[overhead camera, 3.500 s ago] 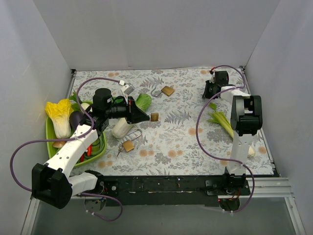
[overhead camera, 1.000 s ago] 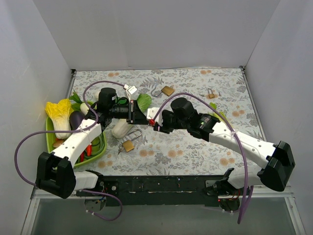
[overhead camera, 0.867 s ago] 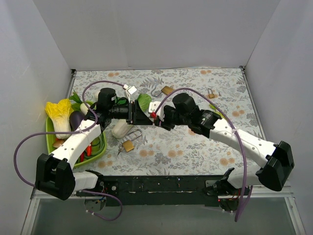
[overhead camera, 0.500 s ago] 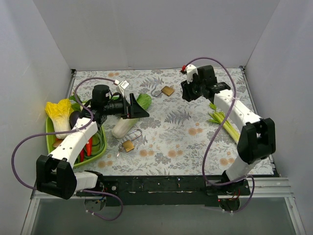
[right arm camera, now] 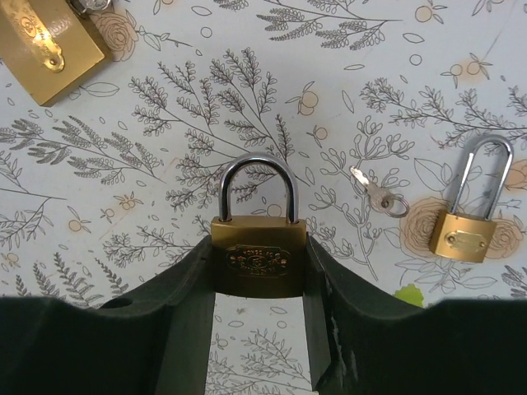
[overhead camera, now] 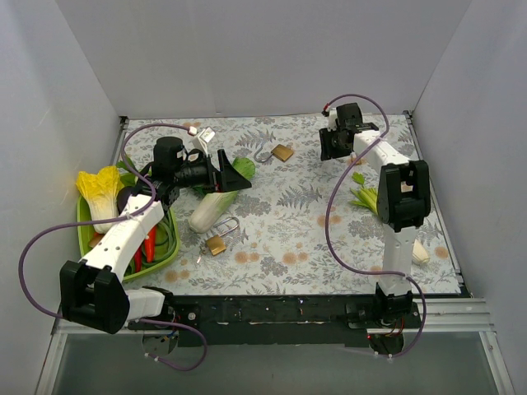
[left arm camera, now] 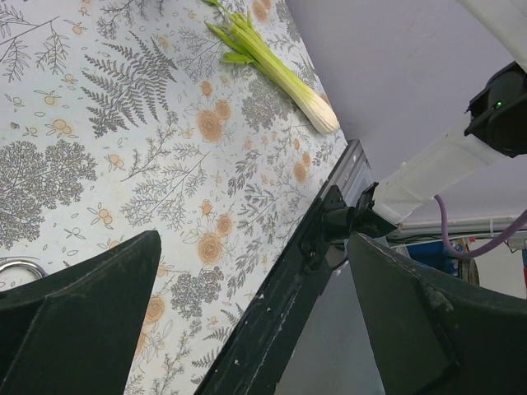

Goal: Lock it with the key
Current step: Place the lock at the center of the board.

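My right gripper [right arm camera: 258,276] is shut on the body of a brass padlock [right arm camera: 258,257], whose steel shackle points away from me and looks closed. It hangs just above the flowered cloth at the back right [overhead camera: 333,146]. A small silver key [right arm camera: 379,196] on a ring lies on the cloth just right of the shackle. My left gripper [overhead camera: 224,169] is over the left middle of the table. In the left wrist view its fingers [left arm camera: 82,313] stand wide open with nothing between them.
A second closed padlock [right arm camera: 468,222] lies right of the key. Another brass one [overhead camera: 282,152] lies at the back middle and one with an open shackle [overhead camera: 216,244] at the front left. A green tray [overhead camera: 85,239] of vegetables, a Chinese cabbage [overhead camera: 210,210] and celery [overhead camera: 368,200] are also on the table.
The two grippers met mid-table on the padlock. My left gripper let go, opened wide and drew back left. The right arm swung to the back right with the padlock.
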### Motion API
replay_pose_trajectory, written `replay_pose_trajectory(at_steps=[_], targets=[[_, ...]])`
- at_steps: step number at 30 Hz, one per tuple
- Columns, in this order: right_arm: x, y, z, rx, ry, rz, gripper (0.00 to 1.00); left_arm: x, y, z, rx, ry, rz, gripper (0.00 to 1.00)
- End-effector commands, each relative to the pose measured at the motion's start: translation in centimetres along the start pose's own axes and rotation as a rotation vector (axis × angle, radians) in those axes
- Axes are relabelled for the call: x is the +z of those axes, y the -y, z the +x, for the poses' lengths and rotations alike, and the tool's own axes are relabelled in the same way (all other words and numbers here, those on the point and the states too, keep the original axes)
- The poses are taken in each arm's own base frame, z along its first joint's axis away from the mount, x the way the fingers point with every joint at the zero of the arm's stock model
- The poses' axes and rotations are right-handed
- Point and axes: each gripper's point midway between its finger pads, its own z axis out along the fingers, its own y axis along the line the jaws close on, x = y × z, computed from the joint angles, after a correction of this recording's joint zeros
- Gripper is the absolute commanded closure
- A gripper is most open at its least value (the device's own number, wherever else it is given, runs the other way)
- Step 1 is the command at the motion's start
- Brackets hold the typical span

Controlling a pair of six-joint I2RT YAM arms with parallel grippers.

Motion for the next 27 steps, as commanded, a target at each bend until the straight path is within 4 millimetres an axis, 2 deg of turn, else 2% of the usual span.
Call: replay_pose_trajectory(at_steps=[1, 3, 9, 15, 27], targets=[[0.5, 0.1, -3.1, 0.013, 0.072, 0.014, 0.99, -0.3, 0.3, -0.5, 0.034, 0.011, -0.001, 0.02], [1.1, 0.4, -3.0, 0.014, 0.066, 0.028, 0.99, -0.2, 0.3, -0.4, 0.033, 0.006, 0.002, 0.02], [3.3, 0.8, -1.0, 0.063, 0.013, 0.037, 0.99, -0.3, 0.3, -0.5, 0.042, 0.007, 0.004, 0.02], [4.8, 1.5, -0.1, 0.090, 0.000, 0.068, 0.99, -0.4, 0.4, -0.2, 0.046, 0.002, 0.006, 0.02], [5.5, 3.2, 0.7, 0.113, -0.016, 0.152, 0.87, -0.3, 0.2, -0.1, 0.046, 0.000, 0.003, 0.02]])
